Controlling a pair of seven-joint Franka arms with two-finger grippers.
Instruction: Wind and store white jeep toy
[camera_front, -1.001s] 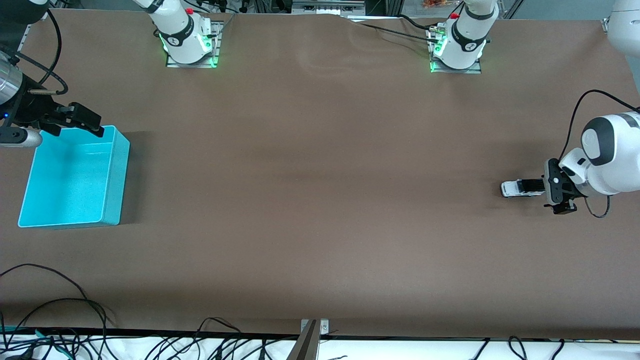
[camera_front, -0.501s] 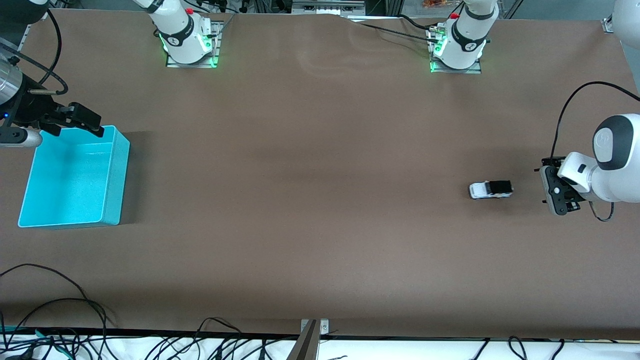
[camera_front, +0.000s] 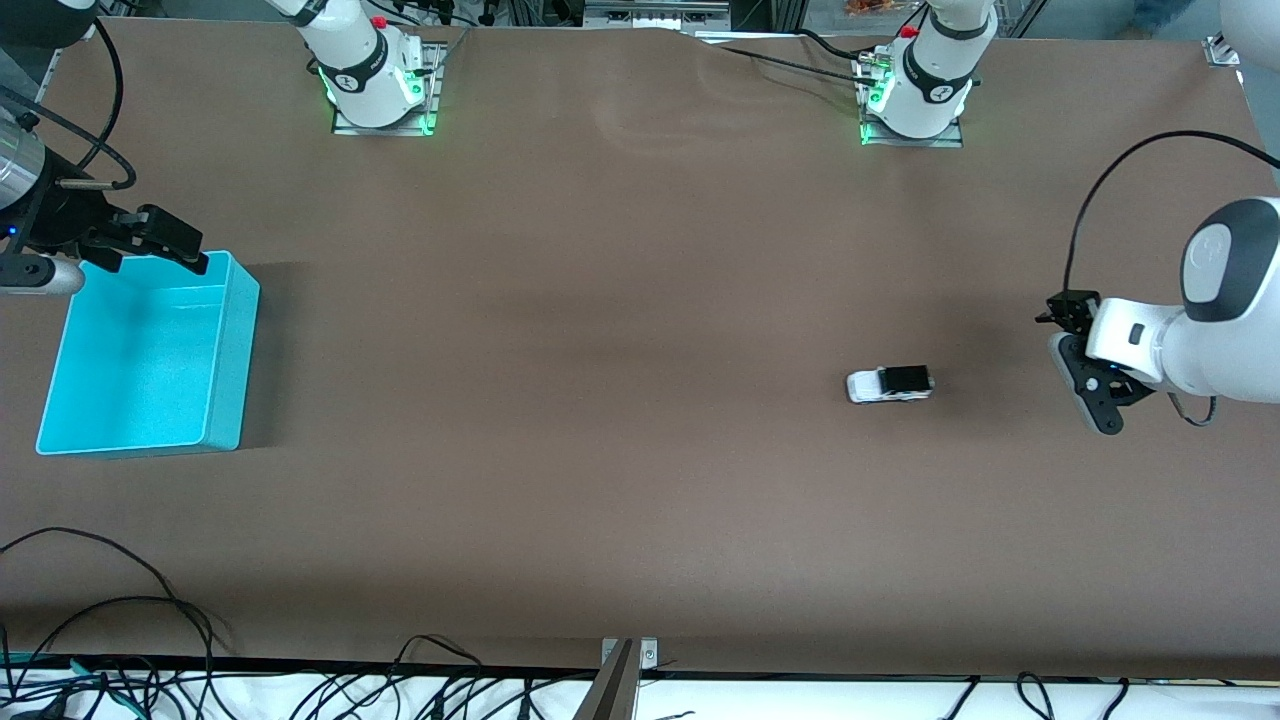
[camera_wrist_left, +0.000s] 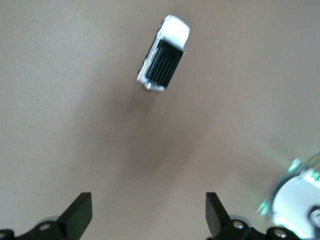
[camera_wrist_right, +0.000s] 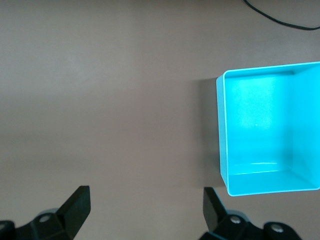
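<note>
White jeep toy (camera_front: 889, 385) lies on the table, apart from the wide-open, empty left gripper (camera_front: 1085, 385)

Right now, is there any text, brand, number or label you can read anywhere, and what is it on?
No text can be read.
Arm bases near the green lights: dark marks on the white shells, too small to read.
White jeep toy: no visible lettering in the front or left wrist views.
Cyan bin: plain, no label.
Left gripper and right gripper: no markings visible.
</note>
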